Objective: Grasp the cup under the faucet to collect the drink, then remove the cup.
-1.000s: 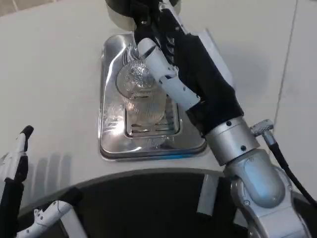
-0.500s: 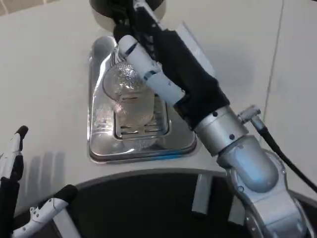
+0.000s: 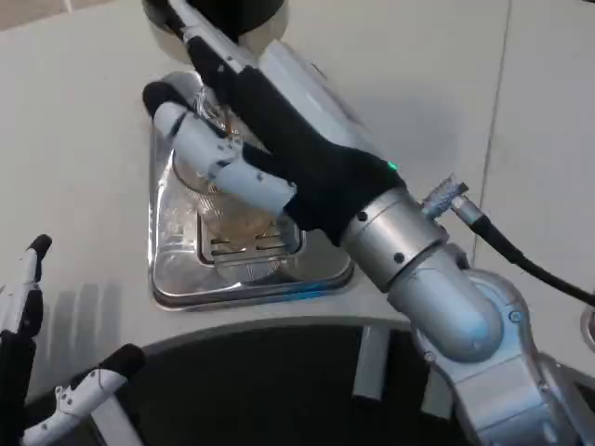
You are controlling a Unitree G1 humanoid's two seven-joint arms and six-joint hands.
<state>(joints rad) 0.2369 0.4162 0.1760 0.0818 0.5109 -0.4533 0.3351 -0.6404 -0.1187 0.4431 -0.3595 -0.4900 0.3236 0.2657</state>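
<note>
Since a second ago, our right hand (image 3: 265, 130) has swung to the left across the tray (image 3: 172, 283), but the whole picture has slid left too, so some of that is our head moving. We are now reaching over the cup (image 3: 232, 209) with our open fingers (image 3: 218, 167). Before, they were more over the right side of it.

We are seeing the cup as a clear glass shape standing on the shiny tray, on the little grate (image 3: 246, 246) in the middle. It is sitting just below the dark round spout (image 3: 237, 11) at the top edge. Our right hand is covering most of the cup, so we cannot tell whether we are holding it or touching it at all. We also cannot tell whether any drink is in it.

Our left hand (image 3: 23, 307) is waiting low on the left side, well away from the tray. Its fingers are apart and holding nothing.

We are thinking the grab may not be done yet. Once it is, we are needing to keep the cup steady under the spout while it fills. A clear cup can slip or tip, so we are needing to squeeze gently and lift it straight.
</note>
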